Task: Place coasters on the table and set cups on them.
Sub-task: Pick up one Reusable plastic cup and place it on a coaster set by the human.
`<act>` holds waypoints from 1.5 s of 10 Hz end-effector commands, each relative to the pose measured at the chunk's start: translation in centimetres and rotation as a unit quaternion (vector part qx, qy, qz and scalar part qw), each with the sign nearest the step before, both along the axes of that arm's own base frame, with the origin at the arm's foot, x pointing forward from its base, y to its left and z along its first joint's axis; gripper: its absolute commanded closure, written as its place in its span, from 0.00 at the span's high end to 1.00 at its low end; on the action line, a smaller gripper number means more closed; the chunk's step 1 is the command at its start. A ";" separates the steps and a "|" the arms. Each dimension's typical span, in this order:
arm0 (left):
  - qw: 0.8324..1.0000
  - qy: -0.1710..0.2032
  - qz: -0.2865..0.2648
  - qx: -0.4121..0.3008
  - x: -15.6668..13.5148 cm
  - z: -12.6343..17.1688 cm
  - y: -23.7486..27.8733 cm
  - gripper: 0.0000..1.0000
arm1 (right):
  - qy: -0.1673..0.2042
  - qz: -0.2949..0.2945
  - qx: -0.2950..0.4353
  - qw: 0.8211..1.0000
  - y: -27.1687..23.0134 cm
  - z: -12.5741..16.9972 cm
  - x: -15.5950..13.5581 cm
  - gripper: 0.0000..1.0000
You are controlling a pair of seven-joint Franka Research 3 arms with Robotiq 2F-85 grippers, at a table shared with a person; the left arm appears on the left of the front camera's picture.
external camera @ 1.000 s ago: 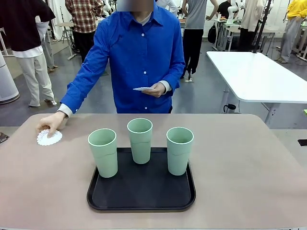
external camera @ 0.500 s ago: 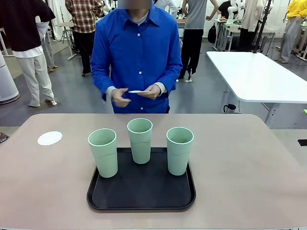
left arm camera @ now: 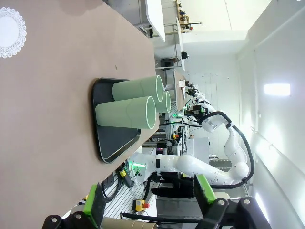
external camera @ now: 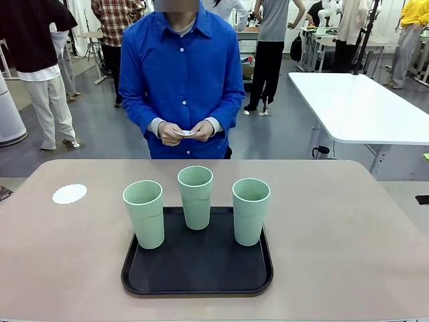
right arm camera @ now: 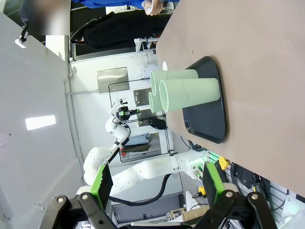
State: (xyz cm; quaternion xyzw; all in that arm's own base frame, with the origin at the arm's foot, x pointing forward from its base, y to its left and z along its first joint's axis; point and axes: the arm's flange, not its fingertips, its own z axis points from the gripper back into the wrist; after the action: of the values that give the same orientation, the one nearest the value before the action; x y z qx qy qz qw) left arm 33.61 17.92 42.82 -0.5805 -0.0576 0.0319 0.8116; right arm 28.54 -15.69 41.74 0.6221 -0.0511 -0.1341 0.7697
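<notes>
Three mint-green cups (external camera: 144,213) (external camera: 196,196) (external camera: 251,210) stand upright on a black tray (external camera: 201,272) in the middle of the beige table (external camera: 348,235). One white lacy coaster (external camera: 70,194) lies flat on the table at the far left. A person in a blue shirt stands at the far side and holds more white coasters (external camera: 186,132) in both hands at waist height. In the left wrist view my left gripper (left arm camera: 147,202) is open and empty, well away from the cups (left arm camera: 126,112) and the coaster (left arm camera: 10,32). In the right wrist view my right gripper (right arm camera: 157,186) is also open and empty, clear of the cups (right arm camera: 190,94).
A white table (external camera: 355,104) stands behind at the right. Several people stand farther back in the room. Bare tabletop lies on both sides of the tray and in front of it.
The person's hand let go of the coaster at the table's far left and drew back. Both hands now hold the other coasters together. The cups and tray stayed put.
</notes>
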 end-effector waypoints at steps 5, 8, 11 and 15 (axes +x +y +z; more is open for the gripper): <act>1.000 -0.004 -0.001 -0.005 -0.2 0.1 0.2 1.00 | -0.004 -0.008 0.007 1.000 -0.1 0.0 0.2 1.00; 1.000 -0.004 -0.001 -0.005 -0.2 0.1 0.2 1.00 | -0.004 -0.008 0.007 1.000 -0.1 0.0 0.2 1.00; 0.989 -0.077 -0.064 0.110 1.0 2.6 -2.0 1.00 | -0.004 -0.008 0.007 1.000 -0.1 0.0 0.2 1.00; 0.869 -0.193 -0.191 0.414 6.2 13.7 -12.8 1.00 | -0.004 -0.008 0.007 1.000 -0.1 0.0 0.2 1.00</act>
State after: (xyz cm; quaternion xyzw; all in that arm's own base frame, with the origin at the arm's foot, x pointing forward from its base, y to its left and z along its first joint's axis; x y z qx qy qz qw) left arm 38.62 6.39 57.08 -0.3007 -0.1018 -0.2072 0.9254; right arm 28.54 -15.74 41.73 0.6221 -0.0514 -0.1349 0.7695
